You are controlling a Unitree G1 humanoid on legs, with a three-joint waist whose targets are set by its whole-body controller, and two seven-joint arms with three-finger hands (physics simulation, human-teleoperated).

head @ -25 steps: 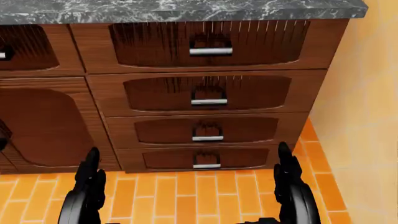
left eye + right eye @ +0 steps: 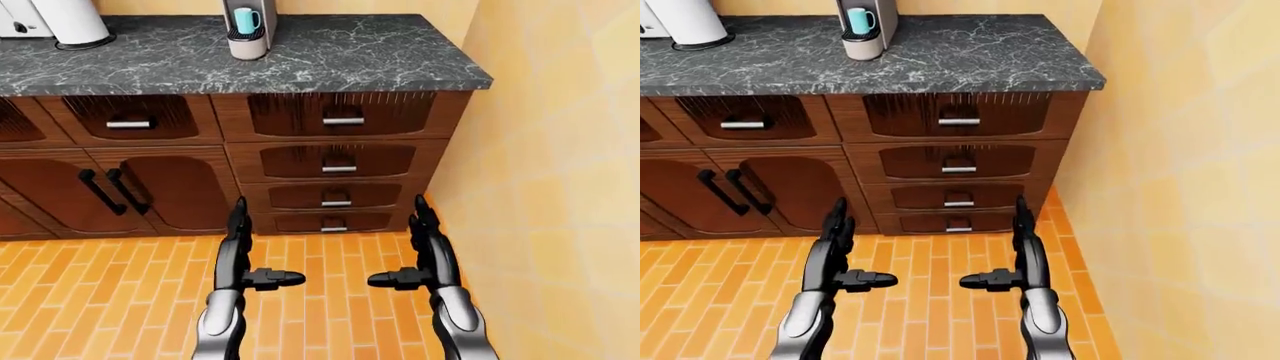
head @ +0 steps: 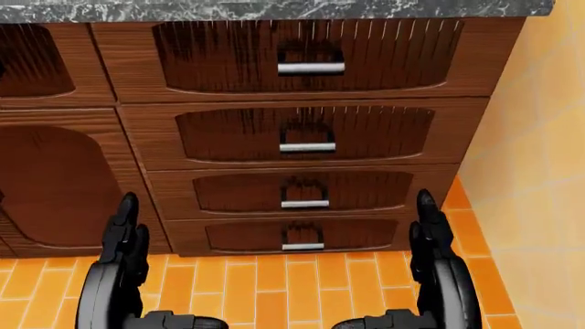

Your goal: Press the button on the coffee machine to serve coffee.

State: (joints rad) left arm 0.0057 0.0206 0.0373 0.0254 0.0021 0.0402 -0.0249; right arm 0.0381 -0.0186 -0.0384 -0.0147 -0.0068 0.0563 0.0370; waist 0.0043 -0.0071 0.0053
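The dark marbled surface (image 2: 330, 64) is running across the top of the left-eye view, sitting over the wooden drawer stack (image 2: 338, 161), and the orange wall (image 2: 560, 172) is closing it off on the right. The coffee machine (image 2: 247, 28) is standing on that surface at the back near its middle, above the left end of the drawer stack, with a teal mug (image 2: 246, 20) sitting in its bay; its button is not showing, since the top of the machine is cut off. Below the surface, over the orange tile floor (image 2: 90, 292), the left hand (image 2: 238, 259) and right hand (image 2: 425, 259) are hanging low with fingers spread, thumbs pointing inward, gripping nothing. To do this step well, the robot probably needs to be stepping left to centre on the machine, then raising one hand above the surface edge.
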